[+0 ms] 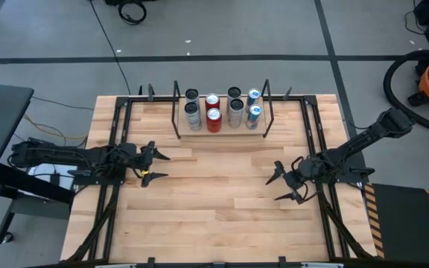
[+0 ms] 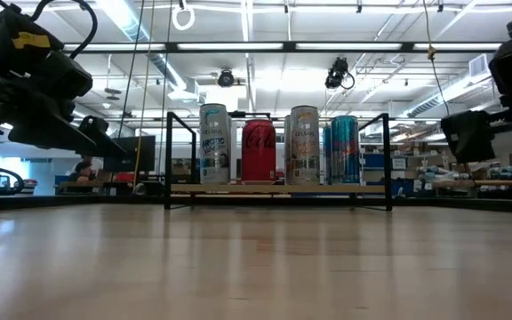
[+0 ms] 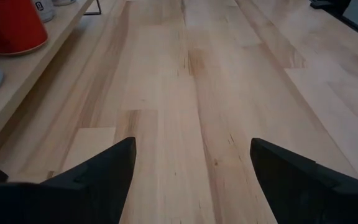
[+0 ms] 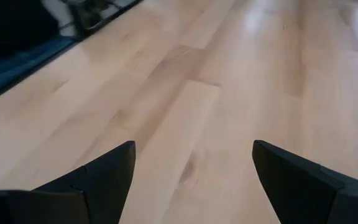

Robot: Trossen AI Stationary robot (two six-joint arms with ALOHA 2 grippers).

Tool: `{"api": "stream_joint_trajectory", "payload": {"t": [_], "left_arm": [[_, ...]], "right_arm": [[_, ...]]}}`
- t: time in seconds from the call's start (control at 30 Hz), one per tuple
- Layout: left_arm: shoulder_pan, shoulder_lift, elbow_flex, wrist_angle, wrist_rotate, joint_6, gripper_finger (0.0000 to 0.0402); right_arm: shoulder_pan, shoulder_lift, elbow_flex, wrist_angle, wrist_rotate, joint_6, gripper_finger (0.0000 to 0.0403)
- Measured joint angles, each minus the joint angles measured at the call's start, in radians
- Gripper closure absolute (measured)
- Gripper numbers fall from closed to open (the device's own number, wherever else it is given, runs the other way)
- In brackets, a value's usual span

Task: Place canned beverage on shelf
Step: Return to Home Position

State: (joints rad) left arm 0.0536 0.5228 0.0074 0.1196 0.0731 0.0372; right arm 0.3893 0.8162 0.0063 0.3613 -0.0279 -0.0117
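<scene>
The shelf point(image 1: 222, 131), a low rack with a light wood board and black rod end frames, stands at the table's far middle. Several cans stand upright on its board: silver cans point(image 1: 192, 112), red cans point(image 1: 214, 119) and blue-and-silver cans point(image 1: 254, 113). In the low view the cans point(image 2: 258, 151) stand in a row on the board point(image 2: 278, 188). My left gripper point(image 1: 157, 165) is open and empty at the table's left, well short of the shelf. My right gripper point(image 1: 278, 186) is open and empty at the table's right.
Black rails point(image 1: 114, 149) run along the table's left and right sides point(image 1: 319, 141). Bare wooden tabletop point(image 1: 214, 193) lies between the two grippers and the near edge. In the left wrist view the shelf board's end with a red can point(image 3: 11, 28) shows nearby.
</scene>
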Motion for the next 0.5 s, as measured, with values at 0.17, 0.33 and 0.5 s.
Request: {"api": "stream_joint_trajectory", "payload": {"t": [0.17, 0.33, 0.5], "left_arm": [[0.0, 0.0, 0.0, -0.001, 0.0, 0.0, 0.0083], [0.0, 0.0, 0.0, 0.001, 0.0, 0.0, 0.0083], [0.0, 0.0, 0.0, 0.0, 0.0, 0.0, 0.0083]], "right_arm": [[-0.002, 0.0, 0.0, 0.002, 0.024, 0.025, 0.007], [-0.002, 0.0, 0.0, 0.003, 0.027, 0.072, 0.007], [-0.002, 0.0, 0.0, 0.003, 0.027, 0.08, 0.007]]}}
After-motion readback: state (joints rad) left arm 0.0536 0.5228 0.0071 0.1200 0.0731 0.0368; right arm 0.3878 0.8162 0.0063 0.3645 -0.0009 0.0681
